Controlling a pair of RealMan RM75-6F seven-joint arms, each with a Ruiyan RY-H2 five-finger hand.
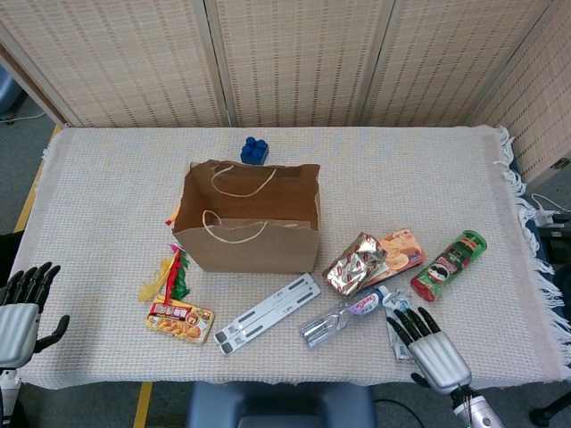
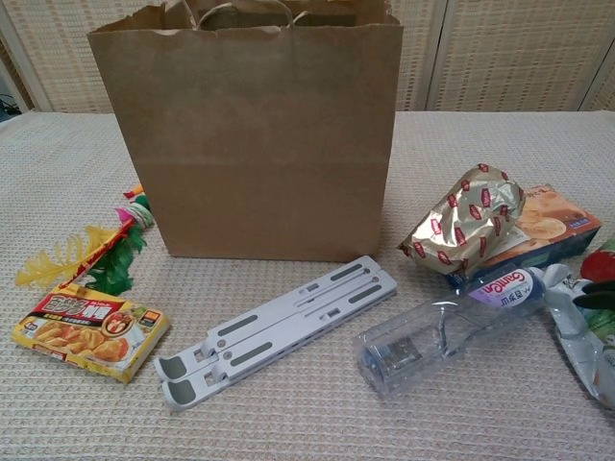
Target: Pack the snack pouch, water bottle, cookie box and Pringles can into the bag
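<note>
While your left hand (image 1: 20, 310) waits with fingers spread and empty off the table's front-left corner, the open bag (image 1: 248, 227) stands mid-table. Toward the front-right corner lie the water bottle (image 1: 343, 316), the cookie box (image 1: 401, 250) under a foil pack (image 1: 354, 262), and the Pringles can (image 1: 449, 265). Your right hand (image 1: 430, 349), fingers spread and holding nothing, hovers over the snack pouch (image 1: 401, 314) by the front edge.

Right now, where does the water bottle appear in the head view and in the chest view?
Head view: the water bottle lies on its side at lower centre-right, just left of the right hand.
Chest view: the water bottle lies at lower right, cap end pointing up-right.
Shared landmark: the grey folding stand lies directly to its left in both views.
</note>
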